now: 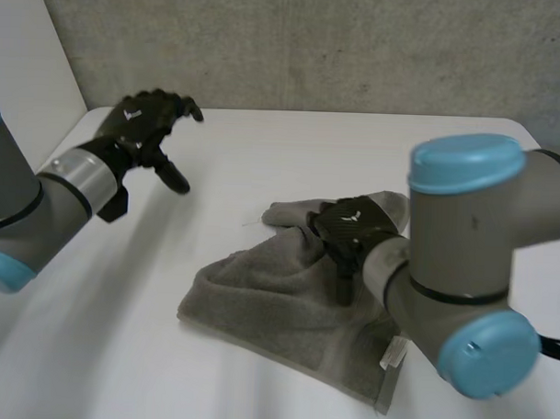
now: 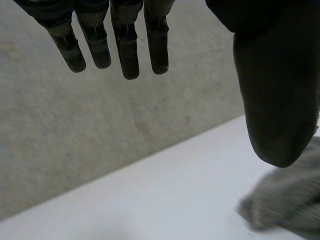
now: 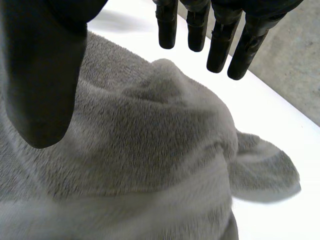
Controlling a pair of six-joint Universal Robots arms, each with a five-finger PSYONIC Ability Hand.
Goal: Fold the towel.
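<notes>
A grey towel (image 1: 286, 306) lies rumpled on the white table (image 1: 263, 163), partly folded, with a raised ridge near its far edge (image 3: 165, 90). My right hand (image 1: 351, 229) hovers over the towel's far right part, fingers (image 3: 220, 45) straight and spread apart from the thumb, nothing between them. My left hand (image 1: 147, 124) is raised above the table's far left, well away from the towel, with fingers (image 2: 127, 50) straight and empty. A corner of the towel (image 2: 285, 200) lies beyond its thumb.
A grey wall (image 1: 313, 45) runs behind the table's far edge. A white label (image 1: 394, 353) sticks out at the towel's near right corner. Bare table surface lies to the left of the towel and in front of it.
</notes>
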